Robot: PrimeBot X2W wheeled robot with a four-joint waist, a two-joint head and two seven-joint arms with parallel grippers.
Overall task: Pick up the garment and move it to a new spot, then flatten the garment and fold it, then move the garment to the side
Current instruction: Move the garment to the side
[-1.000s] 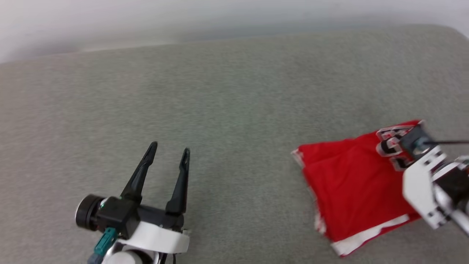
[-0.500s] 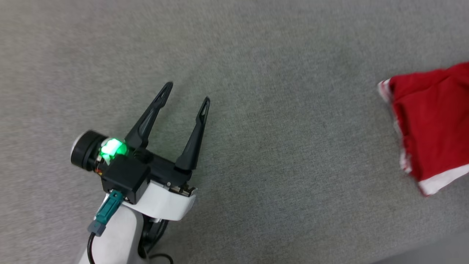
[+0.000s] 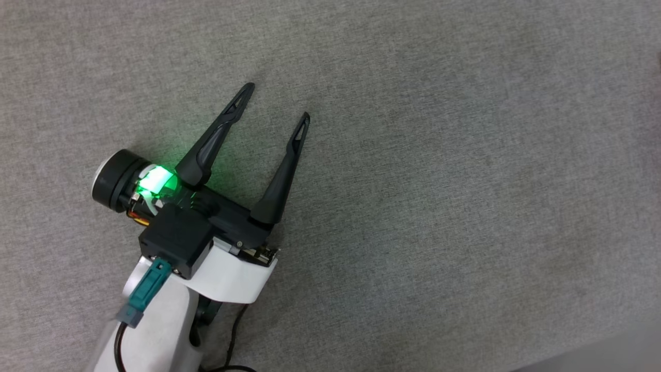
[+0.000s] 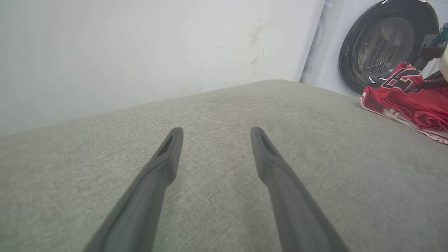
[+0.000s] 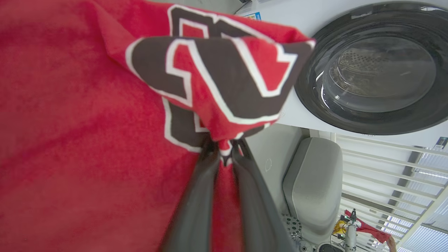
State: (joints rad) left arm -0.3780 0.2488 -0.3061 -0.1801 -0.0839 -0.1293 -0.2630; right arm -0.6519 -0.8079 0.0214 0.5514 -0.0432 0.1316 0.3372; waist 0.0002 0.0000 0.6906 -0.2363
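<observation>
The garment (image 5: 80,115) is a red jersey with black, white-outlined lettering. In the right wrist view my right gripper (image 5: 224,148) is shut on a pinch of it by the lettering. From the left wrist view the garment (image 4: 409,96) lies bunched at the far right of the grey cushion (image 4: 224,115). My left gripper (image 3: 276,106) is open over bare grey fabric, nothing between its fingers; the left gripper (image 4: 215,133) points along the cushion towards the white wall.
A white washing machine with a dark round door (image 4: 388,42) stands behind the garment, its washing machine door (image 5: 378,70) close by in the right wrist view. A grey padded piece (image 5: 313,182) and white slatted rails (image 5: 385,182) lie below it.
The head camera has swung left and down, so the garment and the right arm have slid out of its picture. The left gripper stays open and the right stays shut.
</observation>
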